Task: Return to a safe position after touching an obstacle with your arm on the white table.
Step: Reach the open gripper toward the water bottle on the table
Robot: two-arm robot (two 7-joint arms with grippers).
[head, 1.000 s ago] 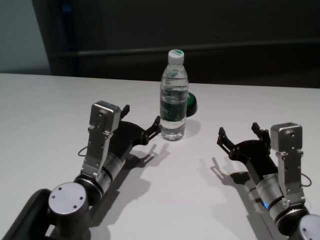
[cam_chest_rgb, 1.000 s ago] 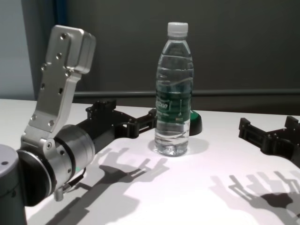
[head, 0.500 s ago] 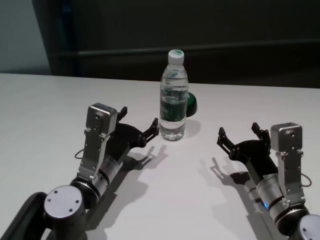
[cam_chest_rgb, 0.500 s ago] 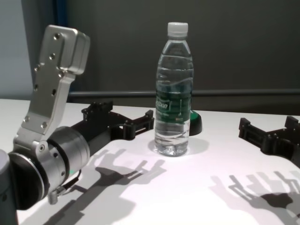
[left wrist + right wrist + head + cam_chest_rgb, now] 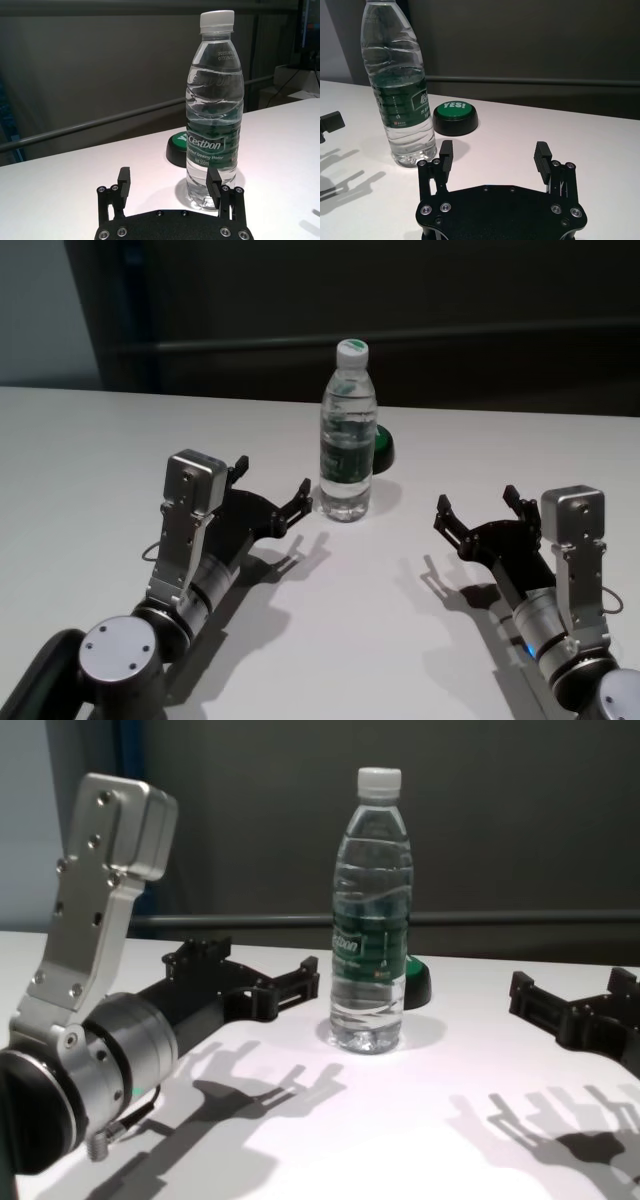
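The bottle [image 5: 348,432] stands upright mid-tabletop [image 5: 90,450], with a green button [image 5: 383,447] just behind it. My left claw [image 5: 268,490] hovers beside the bottle, fingers spread wide, apart from it. My right claw [image 5: 478,508] sits well off on the bottle's other side, also wide.

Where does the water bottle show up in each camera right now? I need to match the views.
Head view: water bottle upright at centre, far part of the white table.
Left wrist view: right of centre, beyond the left gripper.
Right wrist view: far left, top cut off.
Chest view: centre.
Shared landmark: the green button right behind the bottle.
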